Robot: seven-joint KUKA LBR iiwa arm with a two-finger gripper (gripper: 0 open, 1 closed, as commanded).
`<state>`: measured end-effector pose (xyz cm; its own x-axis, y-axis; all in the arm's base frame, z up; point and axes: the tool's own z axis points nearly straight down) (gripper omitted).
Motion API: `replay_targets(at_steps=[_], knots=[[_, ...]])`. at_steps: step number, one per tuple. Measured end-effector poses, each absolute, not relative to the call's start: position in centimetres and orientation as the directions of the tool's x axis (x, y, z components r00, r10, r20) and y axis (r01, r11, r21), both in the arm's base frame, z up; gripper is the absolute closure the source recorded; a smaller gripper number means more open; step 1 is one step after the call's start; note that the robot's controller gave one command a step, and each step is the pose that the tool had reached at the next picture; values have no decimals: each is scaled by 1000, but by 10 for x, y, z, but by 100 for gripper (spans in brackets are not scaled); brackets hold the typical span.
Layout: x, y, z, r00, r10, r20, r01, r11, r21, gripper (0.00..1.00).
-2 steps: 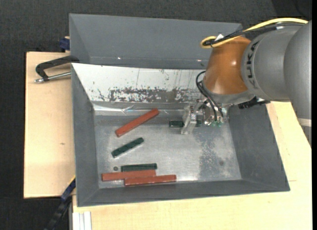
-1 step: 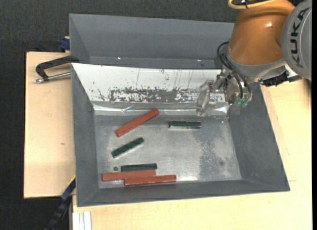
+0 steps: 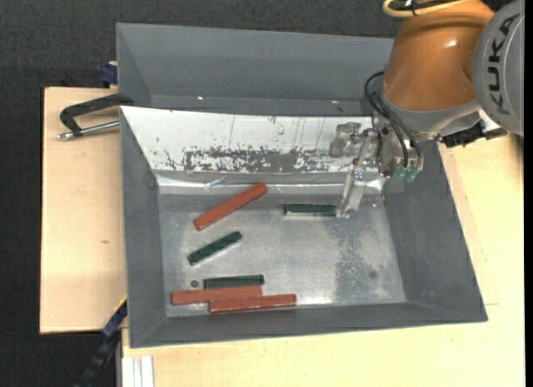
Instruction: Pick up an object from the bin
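From the camera view over the bin (image 3: 433, 244), I see the arm come in from the right, its orange wrist cover (image 3: 433, 52) hanging above the far right corner. The gripper (image 3: 350, 204) is low inside the bin, near the back wall. Its tip is at the right end of a short dark green bar (image 3: 310, 209), which lies flat on the floor, parallel to that wall. I cannot make out whether the tip touches the bar, nor can I tell whether the claw stands apart or together.

Everything else lies well apart from the gripper, toward the left and the near side. A slanted red-brown bar (image 3: 231, 205) lies left of the short one, with a second dark green bar (image 3: 214, 246) aslant below it. By the near wall a third dark green bar (image 3: 233, 281) lies just beside a left red-brown bar (image 3: 193, 297) and a right red-brown bar (image 3: 266, 301), which overlap.

To my eye this is the approach, with no grasp made yet, since the short bar is flat on the floor. The next move calls for setting the claw across the bar's narrow width, going right down to the floor, closing, then lifting straight up. So thin a bar may slide away on the smooth metal.
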<state>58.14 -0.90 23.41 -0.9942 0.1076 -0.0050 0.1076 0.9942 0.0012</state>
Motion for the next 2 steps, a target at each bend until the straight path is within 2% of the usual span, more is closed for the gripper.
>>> replay_targets(at_steps=[1,2], knots=[[581,-9,234,-994,107,-5,107,994,1,0],[569,5,176,-998,60,-8,59,998,1,0]])
